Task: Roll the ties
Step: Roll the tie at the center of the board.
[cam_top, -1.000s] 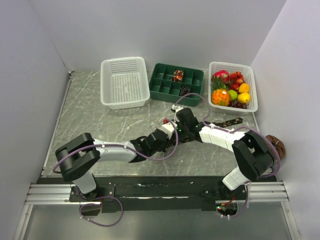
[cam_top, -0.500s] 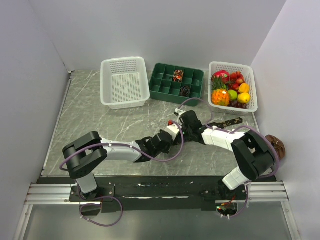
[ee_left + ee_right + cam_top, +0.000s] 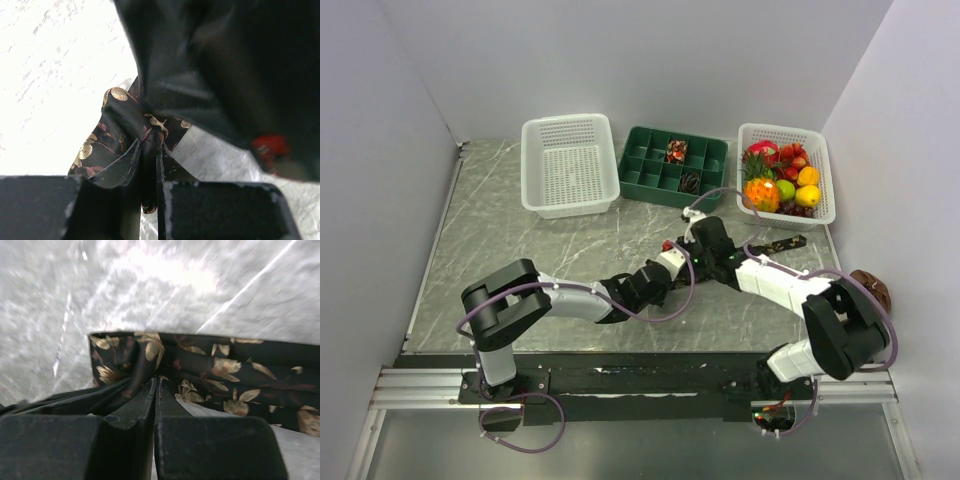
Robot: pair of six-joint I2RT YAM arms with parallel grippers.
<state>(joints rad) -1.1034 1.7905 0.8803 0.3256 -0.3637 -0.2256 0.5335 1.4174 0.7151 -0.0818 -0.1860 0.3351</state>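
At table centre, left gripper (image 3: 156, 165) and right gripper (image 3: 155, 395) each pinched tight on the tie (image 3: 783, 243); its length lay rightward, alongside right arm.

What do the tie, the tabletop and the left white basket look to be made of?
Tie: woven fabric, likely silk or satin, dark with gold leaf motifs and a soft sheen; it folds limply.
Tabletop: grey marble-look surface, veined; perhaps laminate.
Left white basket: white perforated plastic.
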